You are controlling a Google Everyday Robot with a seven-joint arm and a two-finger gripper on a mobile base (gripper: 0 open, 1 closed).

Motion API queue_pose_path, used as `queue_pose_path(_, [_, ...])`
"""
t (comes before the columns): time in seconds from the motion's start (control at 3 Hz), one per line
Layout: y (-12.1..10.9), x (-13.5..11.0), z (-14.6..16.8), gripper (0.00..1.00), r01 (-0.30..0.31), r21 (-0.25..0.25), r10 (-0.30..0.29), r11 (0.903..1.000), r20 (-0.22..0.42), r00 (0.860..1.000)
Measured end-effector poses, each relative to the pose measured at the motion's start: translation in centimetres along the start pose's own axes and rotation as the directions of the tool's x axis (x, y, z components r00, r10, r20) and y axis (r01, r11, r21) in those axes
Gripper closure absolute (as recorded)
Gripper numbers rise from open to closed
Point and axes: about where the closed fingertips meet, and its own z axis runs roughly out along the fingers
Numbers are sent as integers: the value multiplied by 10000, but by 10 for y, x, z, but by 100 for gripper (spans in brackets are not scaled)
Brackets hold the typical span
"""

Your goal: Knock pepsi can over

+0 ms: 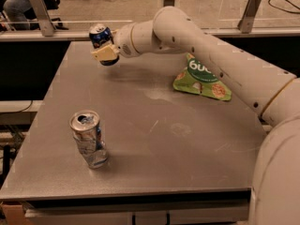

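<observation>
The pepsi can [100,34] is dark blue with a silver top. It is at the table's far left, near the back edge, and leans over rather than standing straight. My gripper [105,53], cream coloured at the end of the white arm [197,36], is right against the can's lower part, in front of it, with the can's base showing below. The can's base is lifted off the table.
A dented silver-grey can [89,138] stands upright at the front left of the grey table [168,144]. A green snack bag [202,77] lies at the right, under the arm. A low wall runs behind the table's back edge.
</observation>
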Motion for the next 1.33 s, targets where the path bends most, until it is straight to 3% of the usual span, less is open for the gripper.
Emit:
queue_pose_path(0.33, [7, -9, -29, 100, 934, -462, -973, 9946, -914, 9911])
queue_pose_path(0.67, [12, -10, -52, 100, 1733, -1182, -1952, 9777, -2095, 9581])
queue_pose_path(1.0, [29, 6, -72, 100, 2118, -2262, -2824, 9508, -3510, 8928])
queue_pose_path(1.33, [44, 24, -91, 100, 2158, -3182, -3496, 9231, -4611, 8156])
